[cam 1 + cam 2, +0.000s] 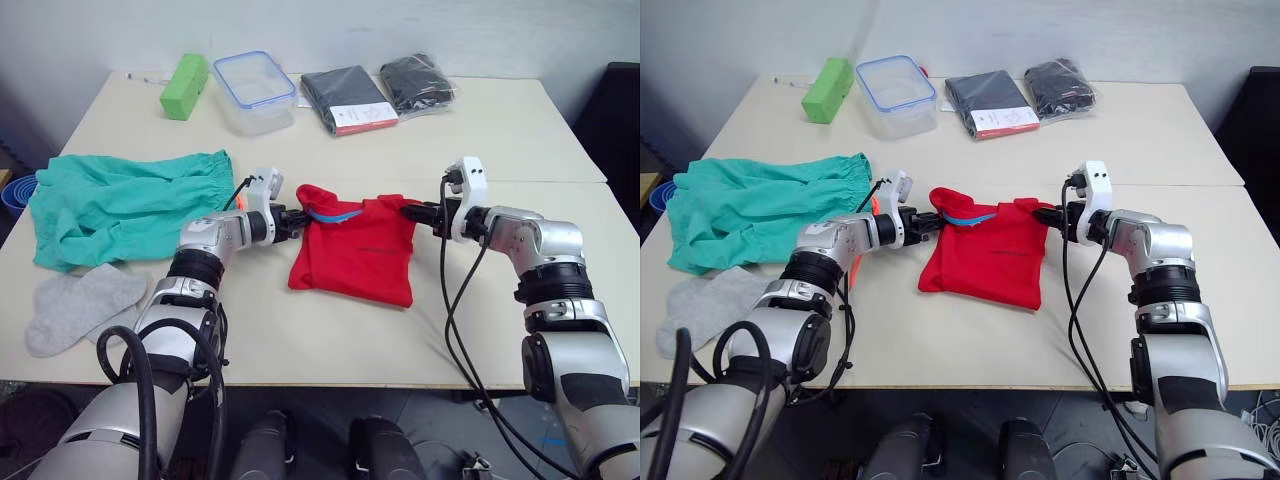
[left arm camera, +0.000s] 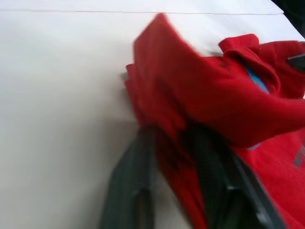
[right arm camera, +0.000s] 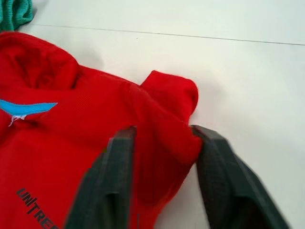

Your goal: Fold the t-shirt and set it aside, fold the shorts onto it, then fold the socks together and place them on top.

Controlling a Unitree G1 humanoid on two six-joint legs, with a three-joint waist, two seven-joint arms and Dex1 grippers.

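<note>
At the far left of the table (image 1: 450,340) the grey socks (image 1: 75,305) lie flat near the front edge, with the teal shorts (image 1: 120,205) spread just behind them, waistband gathered toward the middle. Both are limp, light pieces that will sag from any single grip, so the waistband looks the firmest place to take the shorts.

The left gripper (image 1: 292,222) is partly open around the far-left top corner of the red t-shirt (image 1: 355,255), a fold of cloth bunched between its fingers (image 2: 209,167).

The t-shirt lies mid-table, already folded to a compact packet with the blue collar label (image 1: 335,215) showing. It is soft, thin knit, likely to droop and unfold if lifted by one corner, so both top corners want carrying together.

The right gripper (image 1: 412,212) is open around the opposite top corner, its fingers (image 3: 119,176) either side of a raised ridge of cloth.
</note>
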